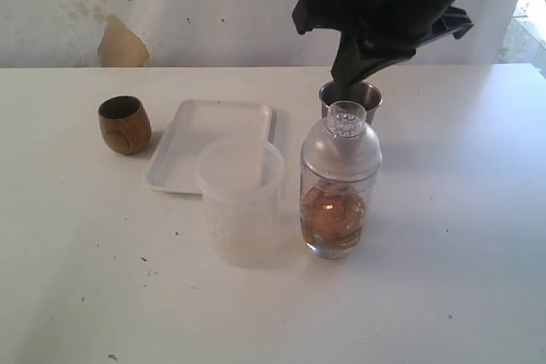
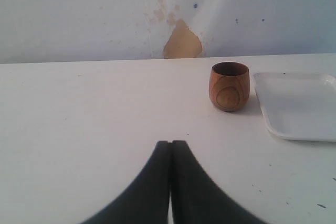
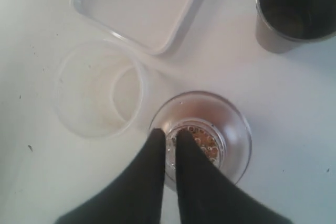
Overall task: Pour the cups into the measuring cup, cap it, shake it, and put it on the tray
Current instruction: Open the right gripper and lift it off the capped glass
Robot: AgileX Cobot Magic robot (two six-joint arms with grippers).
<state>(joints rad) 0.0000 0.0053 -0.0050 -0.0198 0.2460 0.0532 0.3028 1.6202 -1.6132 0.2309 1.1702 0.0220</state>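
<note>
White table [image 1: 469, 253] | measuring cup [image 1: 339, 185] — clear, capped, amber inside | left gripper [image 2: 171, 143], right gripper [image 3: 169, 132] — pressed together

Lab-like setup: white table [image 1: 444, 287], stained wall [image 1: 171, 6]

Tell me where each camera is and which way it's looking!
Exterior view: off the arms, looking down across the table toward the wall; the right claw hangs over the measuring cup.
Left wrist view: low over the table, looking level past the shut left claw at the wooden cup.
Right wrist view: high up, looking straight down past its claw onto the measuring cup's cap, with the steel tumbler nearby.
Shared: all three show the tray.
</note>
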